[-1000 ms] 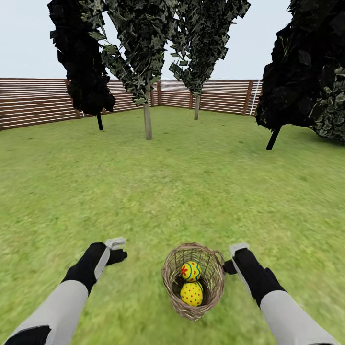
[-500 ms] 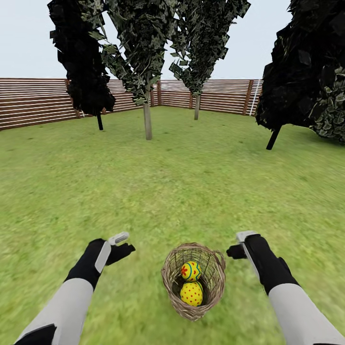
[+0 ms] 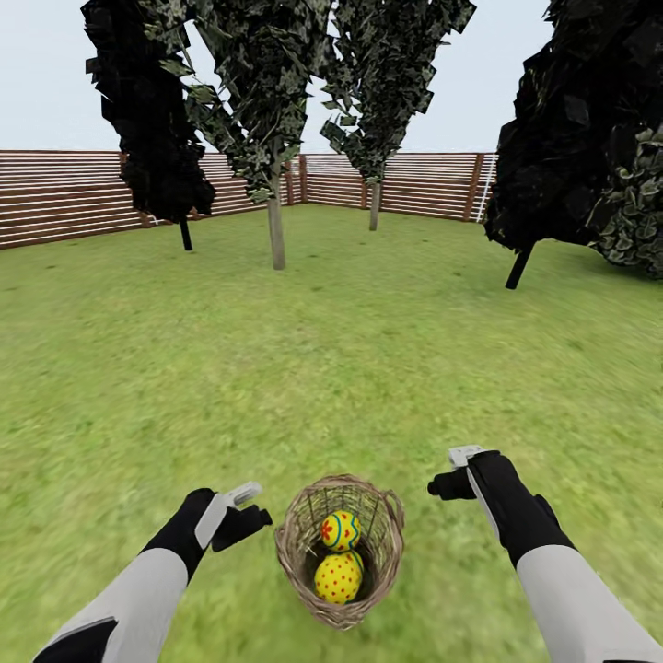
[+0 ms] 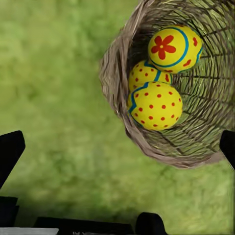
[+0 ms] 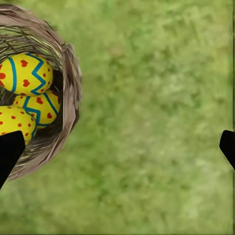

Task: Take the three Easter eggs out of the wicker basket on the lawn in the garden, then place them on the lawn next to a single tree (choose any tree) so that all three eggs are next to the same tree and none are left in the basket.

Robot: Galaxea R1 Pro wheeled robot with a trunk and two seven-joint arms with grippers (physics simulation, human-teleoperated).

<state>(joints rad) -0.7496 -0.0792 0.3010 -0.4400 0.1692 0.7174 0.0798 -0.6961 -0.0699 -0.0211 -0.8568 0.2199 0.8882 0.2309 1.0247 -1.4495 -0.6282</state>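
yellow eggs [image 4: 154, 105] (red dots, blue zigzags), brown basket [image 3: 387, 543], green lawn [image 3: 368, 368].

arms [image 3: 138, 594]: light grey forearms – black wrists | grippers: black, pale grey finger plates

Slatted wooden fence [image 3: 64, 198] rings yard — pale overcast sky [image 3: 46, 83] above.
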